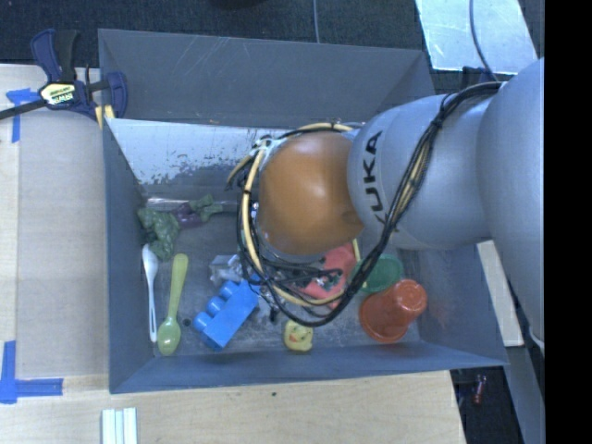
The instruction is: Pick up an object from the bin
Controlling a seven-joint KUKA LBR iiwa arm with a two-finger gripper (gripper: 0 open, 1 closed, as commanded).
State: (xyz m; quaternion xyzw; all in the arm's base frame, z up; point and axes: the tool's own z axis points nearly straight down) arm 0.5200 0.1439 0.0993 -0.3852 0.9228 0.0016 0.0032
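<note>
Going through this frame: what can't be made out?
1. Camera view: the orange wrist cover and cables hide the bin floor beneath, so which thing the arm is over is unknown.
2. Camera view: the red thing and green thing beside the orange cup are partly under the cables; kind unclear.
3. Camera view: the small yellow thing by the front wall is too small to identify.

The arm (444,174), its orange wrist cover (301,192) ringed with cables, hangs over the middle of the grey bin (120,276), above a blue toy block (225,313) and a red thing (335,271), with a green spoon (172,308) and a white spoon (150,289) lying side by side toward the view's left and an orange cup (393,311) toward its right.
</note>
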